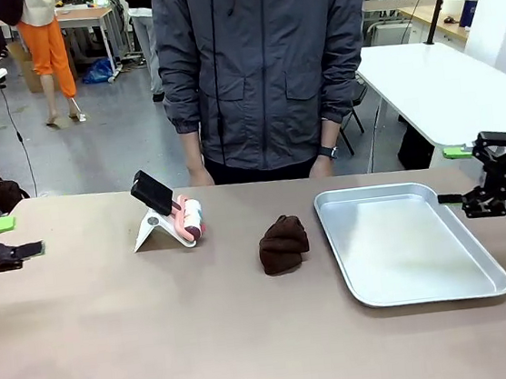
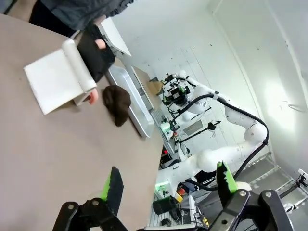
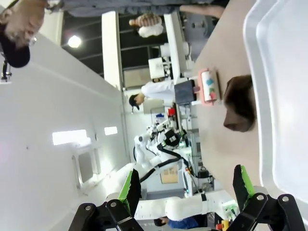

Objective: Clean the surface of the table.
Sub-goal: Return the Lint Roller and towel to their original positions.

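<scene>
Tabletop, smooth brownish-tan (image 1: 161, 346), spans the whole foreground and carries four things: one crumpled dark brown cloth (image 1: 283, 244) near the middle, one shiny rectangular metal tray (image 1: 405, 242) just to its right, one white folded stand (image 1: 155, 230) with a black phone (image 1: 152, 192), and a pink-and-white roll (image 1: 191, 220) against it. One person in a grey jacket (image 1: 261, 60) stands at the far edge. Left gripper (image 1: 3, 241) and right gripper (image 1: 466, 174) hover at opposite ends, jaws spread apart, holding nothing.

- A person in a grey jacket (image 1: 261, 60) stands behind the taupe table (image 1: 160, 337).
- On it: a white stand (image 1: 157, 230), a brown cloth (image 1: 283, 244), a silver tray (image 1: 405, 243).
- Left gripper (image 1: 16, 237) and right gripper (image 1: 453, 176) hover at the edges, jaws apart.
</scene>
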Robot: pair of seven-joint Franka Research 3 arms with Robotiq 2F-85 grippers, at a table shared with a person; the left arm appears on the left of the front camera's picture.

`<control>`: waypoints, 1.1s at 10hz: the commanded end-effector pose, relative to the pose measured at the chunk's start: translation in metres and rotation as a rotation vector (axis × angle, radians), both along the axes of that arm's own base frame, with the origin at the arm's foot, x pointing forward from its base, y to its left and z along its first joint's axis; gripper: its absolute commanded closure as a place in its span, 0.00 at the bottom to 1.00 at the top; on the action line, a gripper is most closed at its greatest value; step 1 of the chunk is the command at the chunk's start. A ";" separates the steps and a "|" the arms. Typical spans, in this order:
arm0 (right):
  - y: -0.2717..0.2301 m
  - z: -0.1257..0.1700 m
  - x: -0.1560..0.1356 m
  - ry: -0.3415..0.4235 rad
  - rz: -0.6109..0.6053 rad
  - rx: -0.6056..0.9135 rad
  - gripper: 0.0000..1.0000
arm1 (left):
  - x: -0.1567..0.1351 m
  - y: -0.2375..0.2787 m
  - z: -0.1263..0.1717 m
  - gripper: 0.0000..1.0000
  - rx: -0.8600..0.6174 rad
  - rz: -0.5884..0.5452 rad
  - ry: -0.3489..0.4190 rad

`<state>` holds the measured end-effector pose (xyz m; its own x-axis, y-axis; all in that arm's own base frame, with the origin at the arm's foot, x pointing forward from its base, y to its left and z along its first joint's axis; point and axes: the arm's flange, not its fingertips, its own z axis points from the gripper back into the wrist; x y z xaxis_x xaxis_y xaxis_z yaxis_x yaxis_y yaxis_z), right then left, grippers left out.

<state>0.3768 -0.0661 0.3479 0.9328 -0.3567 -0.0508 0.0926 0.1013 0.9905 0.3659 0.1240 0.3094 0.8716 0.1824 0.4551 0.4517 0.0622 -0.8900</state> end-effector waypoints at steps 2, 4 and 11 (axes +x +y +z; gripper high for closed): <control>0.000 0.000 0.000 0.000 0.000 0.000 0.00 | 0.023 -0.001 0.006 0.00 -0.002 0.041 0.023; 0.000 0.000 0.000 0.000 0.000 0.000 0.00 | 0.004 0.007 0.000 0.00 0.003 0.013 -0.005; 0.000 0.000 0.000 0.000 0.000 0.000 0.00 | 0.004 0.007 0.000 0.00 0.003 0.013 -0.005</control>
